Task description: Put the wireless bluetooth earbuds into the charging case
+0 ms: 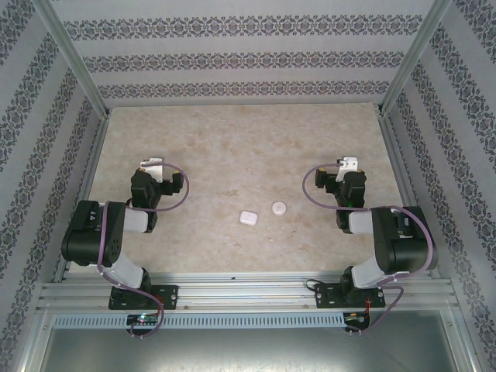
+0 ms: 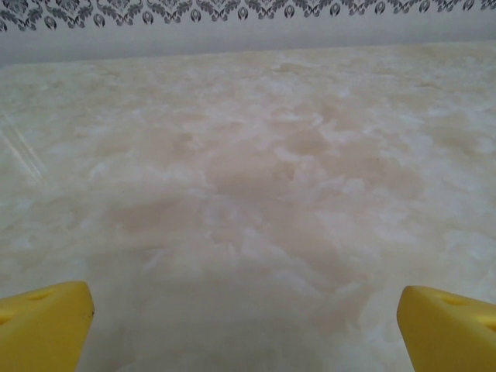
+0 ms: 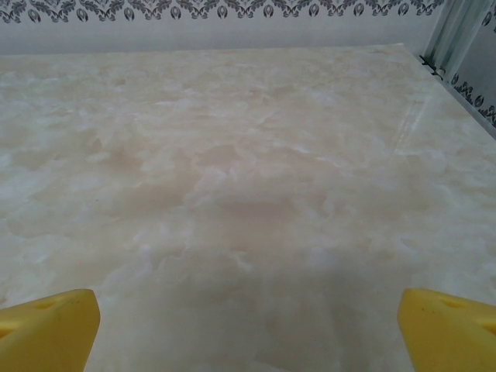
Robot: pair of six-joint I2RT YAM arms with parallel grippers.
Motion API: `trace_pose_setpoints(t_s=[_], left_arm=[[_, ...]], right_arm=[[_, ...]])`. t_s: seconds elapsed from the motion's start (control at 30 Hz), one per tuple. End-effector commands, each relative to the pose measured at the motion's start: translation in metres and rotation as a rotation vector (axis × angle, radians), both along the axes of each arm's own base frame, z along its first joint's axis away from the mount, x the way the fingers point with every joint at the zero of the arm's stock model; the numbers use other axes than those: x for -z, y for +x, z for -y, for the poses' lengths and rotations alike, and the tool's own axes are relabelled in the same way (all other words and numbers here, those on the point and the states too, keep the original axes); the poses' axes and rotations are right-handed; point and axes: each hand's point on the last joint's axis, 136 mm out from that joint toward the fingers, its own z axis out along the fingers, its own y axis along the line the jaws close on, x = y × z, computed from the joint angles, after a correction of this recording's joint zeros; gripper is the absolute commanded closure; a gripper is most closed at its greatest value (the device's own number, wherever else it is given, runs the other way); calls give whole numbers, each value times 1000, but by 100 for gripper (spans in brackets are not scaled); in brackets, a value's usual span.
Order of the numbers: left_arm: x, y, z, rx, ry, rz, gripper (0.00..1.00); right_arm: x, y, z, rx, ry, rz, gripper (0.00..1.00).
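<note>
Resting with left gripper point(image 1: 153, 165) and right gripper point(image 1: 349, 163) spread wide, empty. Probably leaves case point(image 1: 248, 218), between the 2 and behind their tips, free to approach.

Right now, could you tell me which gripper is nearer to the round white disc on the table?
The right gripper. It sits right of the disc and farther back; the left gripper is much farther off to its left, past the case.

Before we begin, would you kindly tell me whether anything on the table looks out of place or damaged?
Nothing stands out. The white case lies flat on the table, slightly turned, a round white disc beside it, not touching. The left pincer and right pincer hang open and empty.
</note>
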Motion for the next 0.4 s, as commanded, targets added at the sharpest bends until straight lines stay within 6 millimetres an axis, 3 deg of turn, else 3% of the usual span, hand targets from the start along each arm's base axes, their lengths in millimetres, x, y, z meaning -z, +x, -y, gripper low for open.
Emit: trace_pose_setpoints(t_s=[0.0,0.37], left_arm=[[5,-3,-7,-28,-12,-23,0],[4,-3,-6,-26,-11,-21,0]], right_arm=[[-12,6,-9,-42,-10,33,2],[-11,5,-8,-43,-8,29,2]])
